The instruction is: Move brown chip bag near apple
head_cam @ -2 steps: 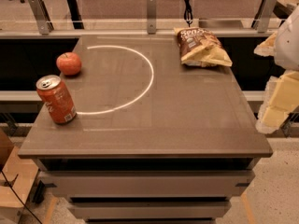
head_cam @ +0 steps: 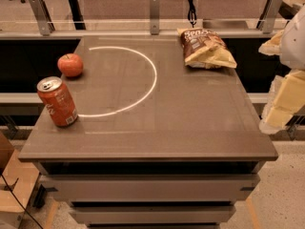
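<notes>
The brown chip bag lies flat at the far right of the table, dark brown top toward the back and pale yellow part toward the front. The apple, red-orange and round, sits at the far left of the table, just outside the white circle line. My gripper hangs off the right side of the table, beyond its edge, in front of and to the right of the bag, touching nothing. The bag and the apple are far apart, across the table's width.
An orange soda can stands upright at the left edge, in front of the apple. A white circle line is marked on the grey table. A rail with metal posts runs behind the table.
</notes>
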Robot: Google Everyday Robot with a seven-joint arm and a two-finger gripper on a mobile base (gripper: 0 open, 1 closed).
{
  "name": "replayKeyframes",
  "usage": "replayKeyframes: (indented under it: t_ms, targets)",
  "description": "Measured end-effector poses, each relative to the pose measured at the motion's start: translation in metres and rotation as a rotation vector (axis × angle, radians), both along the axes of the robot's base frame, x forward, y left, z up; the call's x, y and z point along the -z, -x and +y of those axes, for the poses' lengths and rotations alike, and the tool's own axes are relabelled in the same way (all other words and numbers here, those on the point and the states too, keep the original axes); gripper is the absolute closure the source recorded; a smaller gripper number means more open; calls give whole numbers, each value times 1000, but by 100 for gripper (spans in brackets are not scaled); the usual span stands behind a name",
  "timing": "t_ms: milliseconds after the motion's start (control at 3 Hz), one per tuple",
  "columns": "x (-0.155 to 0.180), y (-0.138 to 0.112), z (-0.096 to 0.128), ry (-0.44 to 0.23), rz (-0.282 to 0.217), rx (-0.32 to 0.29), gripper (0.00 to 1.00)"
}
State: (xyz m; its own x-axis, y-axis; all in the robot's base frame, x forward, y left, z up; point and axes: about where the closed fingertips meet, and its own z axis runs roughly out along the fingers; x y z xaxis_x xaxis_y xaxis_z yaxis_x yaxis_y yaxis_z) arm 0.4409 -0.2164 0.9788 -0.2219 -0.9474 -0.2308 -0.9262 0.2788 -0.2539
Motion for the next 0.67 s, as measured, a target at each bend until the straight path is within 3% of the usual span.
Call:
replayKeyframes:
  t_ms: [333, 667]
  targets:
    - [-3, -12, 0, -94, -40, 7, 0]
    - [-4, -36, 1, -231, -116, 14, 0]
